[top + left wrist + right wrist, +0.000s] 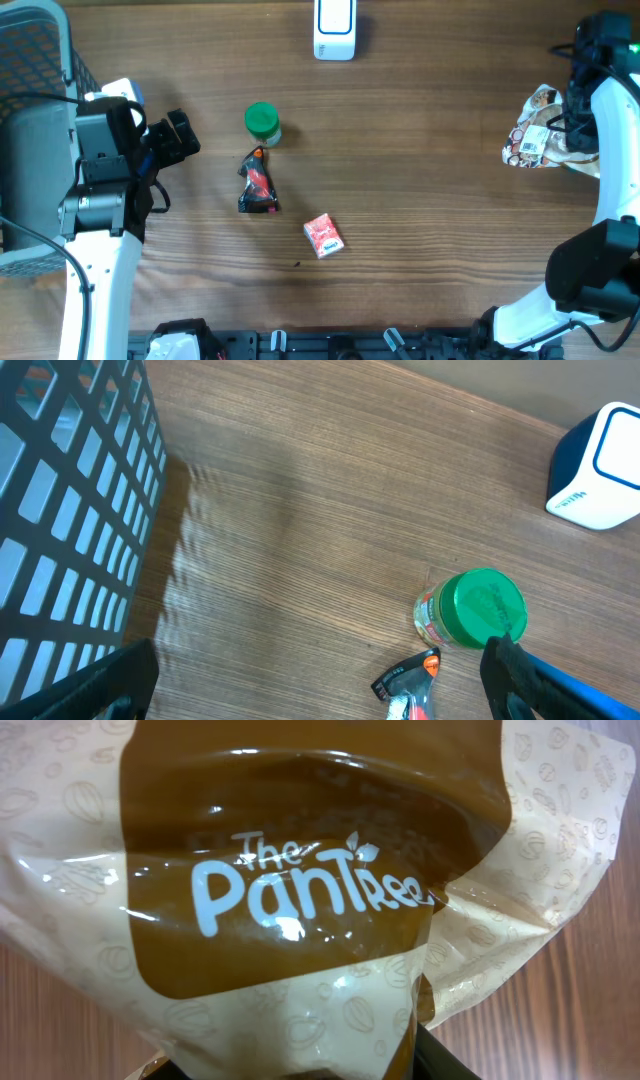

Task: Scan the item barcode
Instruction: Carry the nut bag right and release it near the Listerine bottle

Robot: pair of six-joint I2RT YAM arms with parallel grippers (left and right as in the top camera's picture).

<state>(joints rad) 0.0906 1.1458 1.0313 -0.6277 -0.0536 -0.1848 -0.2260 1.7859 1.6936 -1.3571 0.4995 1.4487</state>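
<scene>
A cream and brown snack bag (535, 135) printed "The Pantree" (300, 890) hangs at the right side of the table, and my right gripper (573, 128) is shut on it. In the right wrist view the bag fills the frame and hides most of that gripper (295, 1072); one dark finger (445, 1062) shows at the bottom. A white and blue scanner (334, 28) stands at the back middle, well left of the bag. My left gripper (186, 135) is open over bare wood, with nothing between its fingers (320, 695).
A green-lidded jar (262, 122), a black and red packet (258, 186) and a small red box (323, 236) lie mid-table. The jar (478, 608) and the packet (410, 682) also show near the left fingers. A grey mesh basket (30, 60) stands at the far left.
</scene>
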